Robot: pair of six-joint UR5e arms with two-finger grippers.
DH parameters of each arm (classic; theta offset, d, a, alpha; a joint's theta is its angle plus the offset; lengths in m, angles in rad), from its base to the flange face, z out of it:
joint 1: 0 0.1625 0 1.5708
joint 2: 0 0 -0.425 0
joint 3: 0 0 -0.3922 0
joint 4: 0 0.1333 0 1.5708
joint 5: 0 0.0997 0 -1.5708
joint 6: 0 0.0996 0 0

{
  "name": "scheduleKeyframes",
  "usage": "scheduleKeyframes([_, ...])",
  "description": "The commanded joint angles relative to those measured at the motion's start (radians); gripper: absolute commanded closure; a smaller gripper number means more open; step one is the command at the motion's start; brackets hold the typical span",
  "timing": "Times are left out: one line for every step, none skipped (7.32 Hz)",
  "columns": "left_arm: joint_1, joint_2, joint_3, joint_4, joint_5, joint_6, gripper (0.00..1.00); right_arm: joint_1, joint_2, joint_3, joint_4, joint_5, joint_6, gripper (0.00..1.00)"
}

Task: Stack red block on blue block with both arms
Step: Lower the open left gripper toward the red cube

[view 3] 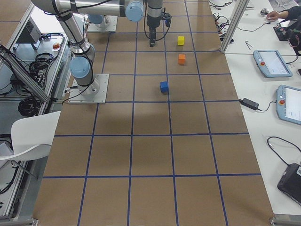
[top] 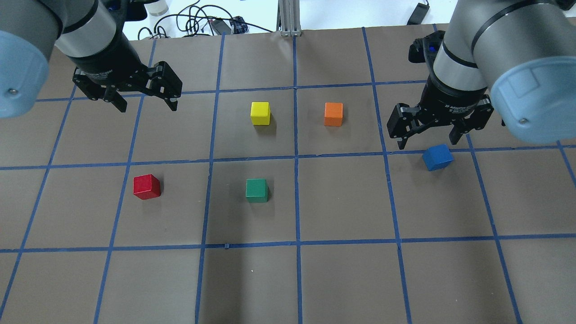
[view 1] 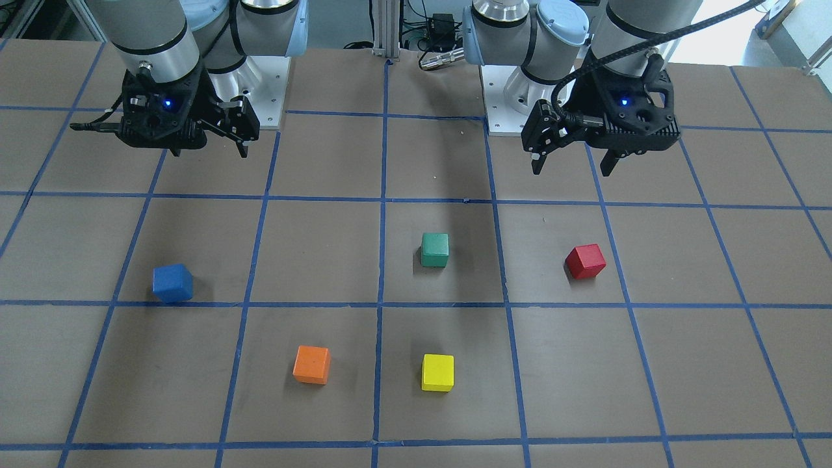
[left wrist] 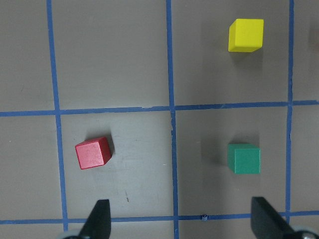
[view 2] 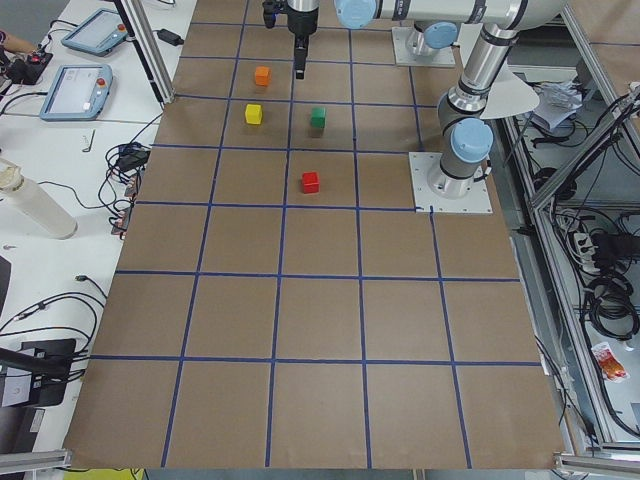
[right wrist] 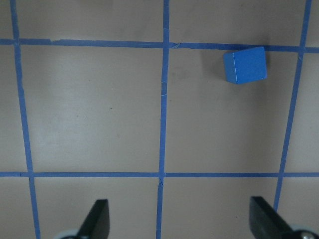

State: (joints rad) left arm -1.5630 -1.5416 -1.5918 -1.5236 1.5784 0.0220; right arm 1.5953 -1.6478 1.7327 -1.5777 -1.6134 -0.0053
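Small matte red cube (top: 146, 186) and small matte blue cube (top: 437, 157) are set well apart on the brown desk (top: 342, 279). The jaws of the left gripper (top: 148, 107) and right gripper (view 1: 209, 151) are held spread above it.

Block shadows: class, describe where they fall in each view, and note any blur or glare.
Exterior front-facing: soft shadow left of the green block, broad dim band down the table. Overhead exterior: faint shadow right of the yellow block. Left wrist-mounted: red block sharp, glare-free.
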Motion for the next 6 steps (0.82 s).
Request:
scheduleKeyframes([0.0, 0.011, -0.019, 0.002, 0.005, -0.01, 0.0, 0.0, -0.001, 0.001, 0.002, 0.012, 0.001, 0.0])
scheduleKeyframes([0.0, 0.011, -0.019, 0.002, 0.005, -0.01, 0.0, 0.0, -0.001, -0.001, 0.002, 0.057, 0.002, 0.0])
scheduleKeyframes([0.0, 0.015, -0.023, -0.004, 0.008, -0.01, 0.0, 0.0, -0.001, -0.001, 0.002, 0.064, 0.004, 0.0])
scheduleKeyframes([0.001, 0.015, -0.022, -0.01, 0.009, -0.01, 0.0, 0.0, -0.001, -0.001, 0.002, 0.055, 0.002, 0.0])
scheduleKeyframes([0.001, 0.015, -0.024, -0.013, 0.009, -0.008, 0.0, 0.0, 0.0, 0.001, 0.001, 0.055, 0.001, 0.0])
scheduleKeyframes([0.023, -0.001, -0.037, -0.012, 0.009, 0.01, 0.0, 0.0, 0.0, 0.001, 0.001, 0.061, 0.001, 0.0])
